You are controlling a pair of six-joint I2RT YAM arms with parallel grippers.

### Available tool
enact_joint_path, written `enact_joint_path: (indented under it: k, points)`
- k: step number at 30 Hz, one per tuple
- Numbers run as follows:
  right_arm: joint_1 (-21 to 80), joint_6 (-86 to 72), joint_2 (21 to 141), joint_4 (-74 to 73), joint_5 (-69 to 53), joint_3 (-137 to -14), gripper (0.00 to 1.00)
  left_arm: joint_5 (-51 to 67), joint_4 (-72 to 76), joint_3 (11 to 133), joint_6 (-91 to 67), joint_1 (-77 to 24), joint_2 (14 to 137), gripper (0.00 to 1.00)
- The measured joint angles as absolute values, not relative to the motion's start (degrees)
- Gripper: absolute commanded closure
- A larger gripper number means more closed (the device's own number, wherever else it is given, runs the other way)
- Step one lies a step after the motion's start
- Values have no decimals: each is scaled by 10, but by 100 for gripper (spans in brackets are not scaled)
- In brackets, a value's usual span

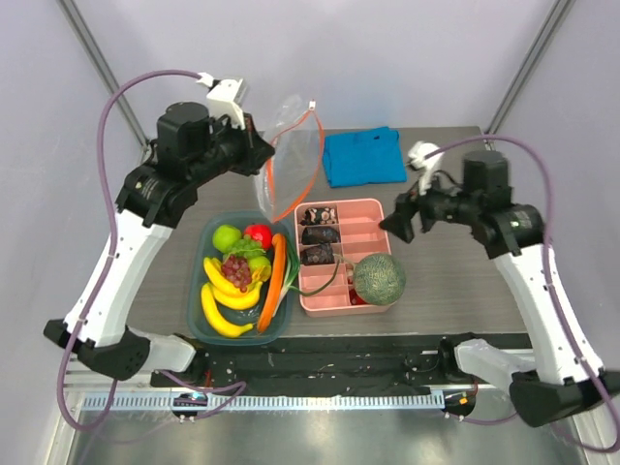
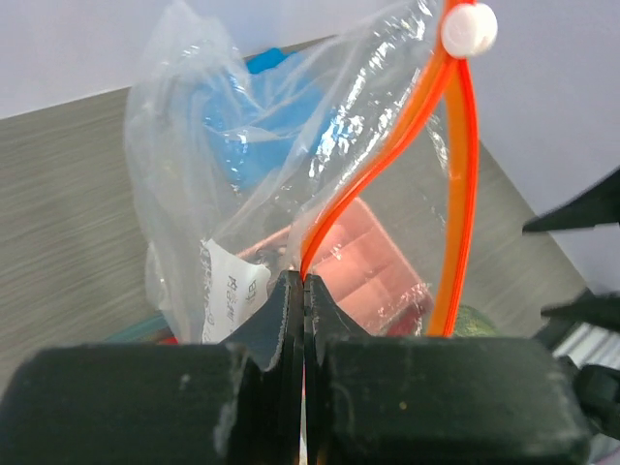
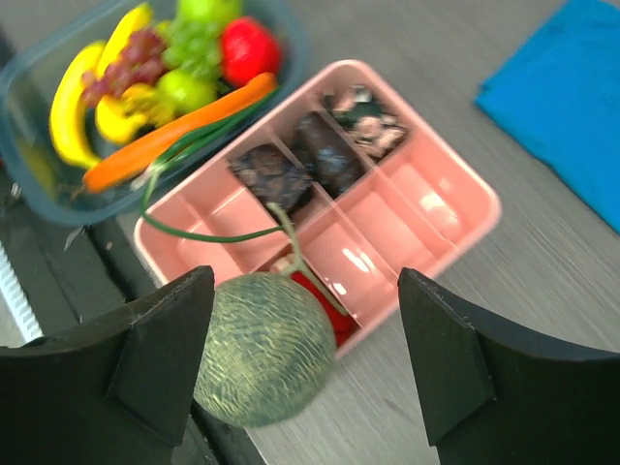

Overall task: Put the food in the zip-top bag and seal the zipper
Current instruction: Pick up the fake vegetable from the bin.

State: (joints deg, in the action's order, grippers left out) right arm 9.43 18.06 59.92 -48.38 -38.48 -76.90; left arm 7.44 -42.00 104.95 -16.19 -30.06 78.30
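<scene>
My left gripper (image 1: 260, 155) is raised over the table's back left, shut on the orange-red zipper (image 2: 378, 165) of the clear zip-top bag (image 1: 295, 136). The bag hangs open, its white slider (image 2: 469, 29) at the top end. The netted melon (image 1: 379, 278) rests on the near right corner of a pink tray (image 1: 383, 208), over something red. My right gripper (image 3: 303, 281) is open and empty, hovering above the tray's back right compartments. A green apple (image 1: 226, 236), a red fruit (image 1: 258, 234) and purple grapes (image 1: 236, 271) lie in a dark bin (image 1: 194, 310).
The bin also holds bananas (image 1: 221, 315), an orange carrot (image 1: 275, 281) and a green onion whose leaf trails into the pink tray. Dark lumps (image 1: 320, 233) fill the tray's left compartments. A blue cloth (image 1: 363, 155) lies at the back, right of the bag.
</scene>
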Motion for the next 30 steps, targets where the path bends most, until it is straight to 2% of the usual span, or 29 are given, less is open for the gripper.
enact_joint_path:
  k: [2,8,16,22,30]
  points:
    - [173,195,629,-475,-347,-769,24,63,-428,1030,-160,-281,763,100]
    - [295,258,745,-467,-235,-780,32,31,-448,987,-161,-217,733,100]
    - [394,343,918,-500,-155,-849,48,20,-460,954,-173,-176,701,100]
    - [395,390,1011,-542,-145,-894,50,35,-466,954,-201,-122,700,100]
    - [398,423,1028,-588,-161,-894,44,66,-480,953,-225,-88,715,100]
